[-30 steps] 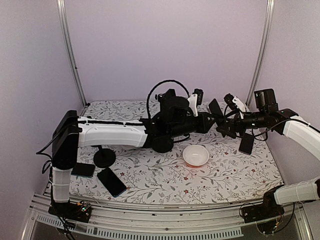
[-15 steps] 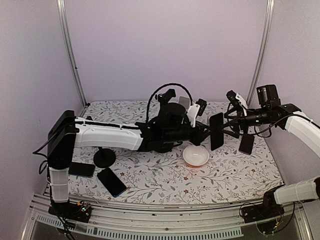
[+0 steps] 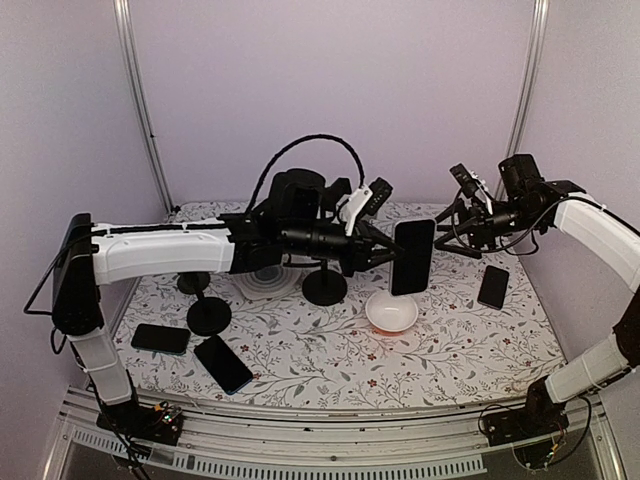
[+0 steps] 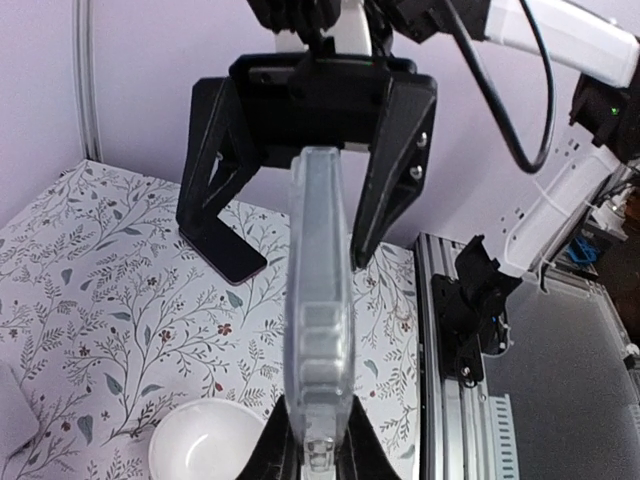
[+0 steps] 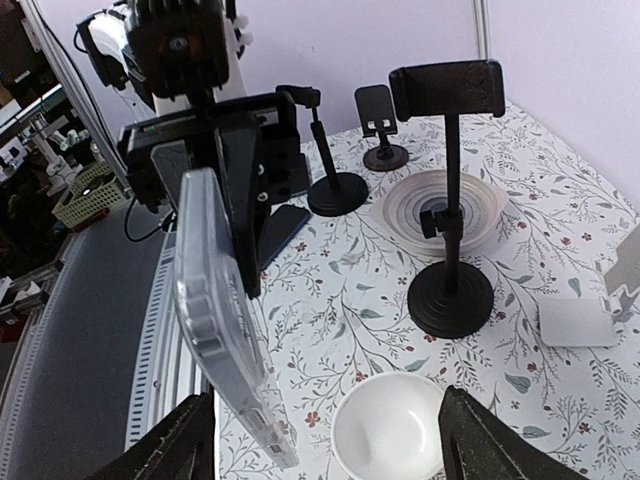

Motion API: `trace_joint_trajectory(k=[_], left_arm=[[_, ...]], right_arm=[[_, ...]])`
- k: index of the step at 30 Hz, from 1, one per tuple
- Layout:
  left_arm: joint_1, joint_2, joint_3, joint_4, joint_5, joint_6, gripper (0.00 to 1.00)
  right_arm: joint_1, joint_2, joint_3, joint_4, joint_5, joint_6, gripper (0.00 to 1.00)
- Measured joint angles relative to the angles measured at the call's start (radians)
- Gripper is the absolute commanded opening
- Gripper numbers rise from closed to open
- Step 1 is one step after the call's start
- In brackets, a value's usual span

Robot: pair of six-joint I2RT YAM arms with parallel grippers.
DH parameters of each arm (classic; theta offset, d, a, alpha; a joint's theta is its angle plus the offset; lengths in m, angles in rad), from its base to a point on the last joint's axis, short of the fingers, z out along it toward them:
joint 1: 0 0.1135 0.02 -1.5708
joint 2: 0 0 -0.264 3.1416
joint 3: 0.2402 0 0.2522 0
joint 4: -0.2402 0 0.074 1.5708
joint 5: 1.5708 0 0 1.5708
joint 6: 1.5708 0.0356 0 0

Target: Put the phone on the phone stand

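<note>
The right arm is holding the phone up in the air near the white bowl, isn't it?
Not quite. It is the left gripper that holds the phone up in the air near the white bowl. The left wrist view shows its fingers pinched on the phone's long side edge. The right gripper is open and grips nothing.

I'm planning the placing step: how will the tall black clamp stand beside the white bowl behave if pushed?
The stand likely tips easily: a thin pole holds a wide clamp high above a small round base. It seems merely to rest on the flowered cloth, so a low push would probably slide it. It looks rigid, not floppy.
</note>
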Motion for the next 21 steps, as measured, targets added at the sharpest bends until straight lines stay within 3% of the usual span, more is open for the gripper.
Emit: trace_joint_trajectory(k=[5, 12, 17, 21], left_arm=[[0.031, -0.002, -0.023, -0.066, 0.076, 0.032, 0.0], [0.041, -0.002, -0.03, -0.099, 0.129, 0.053, 0.0], [0.047, -0.002, -0.03, -0.106, 0.15, 0.059, 0.0], [0.055, -0.001, -0.03, -0.109, 0.161, 0.065, 0.0]], right_arm=[[0.055, 0.04, 0.052, -0.085, -0.033, -0.089, 0.69], [0.15, 0.065, 0.068, -0.138, -0.037, -0.133, 0.48], [0.156, 0.111, 0.092, -0.151, -0.031, -0.139, 0.28], [0.163, 0.124, 0.093, -0.161, -0.029, -0.14, 0.04]])
